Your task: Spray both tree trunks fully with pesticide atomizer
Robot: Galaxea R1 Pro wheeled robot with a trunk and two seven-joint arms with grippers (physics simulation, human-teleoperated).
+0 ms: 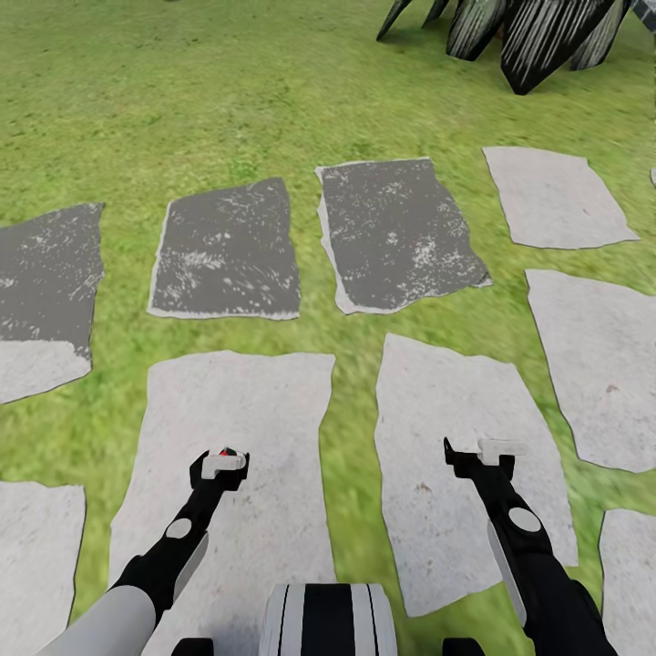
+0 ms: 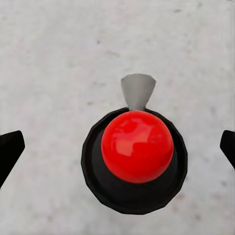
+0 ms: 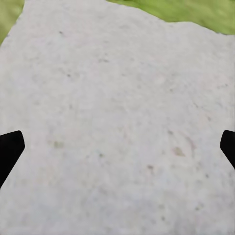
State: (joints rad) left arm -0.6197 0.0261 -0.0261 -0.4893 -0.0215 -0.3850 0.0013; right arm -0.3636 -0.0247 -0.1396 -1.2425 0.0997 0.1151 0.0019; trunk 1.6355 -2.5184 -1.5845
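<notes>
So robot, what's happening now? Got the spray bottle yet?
Both jaws open, empty. Left gripper directly over pesticide atomizer, red top up, on pale paving stone. Right gripper above bare stone. Nothing in the way.

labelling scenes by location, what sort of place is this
Most likely a garden or yard: green lawn covers the ground, flat light grey paving stones and dark grey ones are set into it like a stepping path, and a broad-leaved striped plant grows at the far edge.

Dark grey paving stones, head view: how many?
3: one at the left edge, one left of centre, one at centre. More may lie outside the picture.
</notes>
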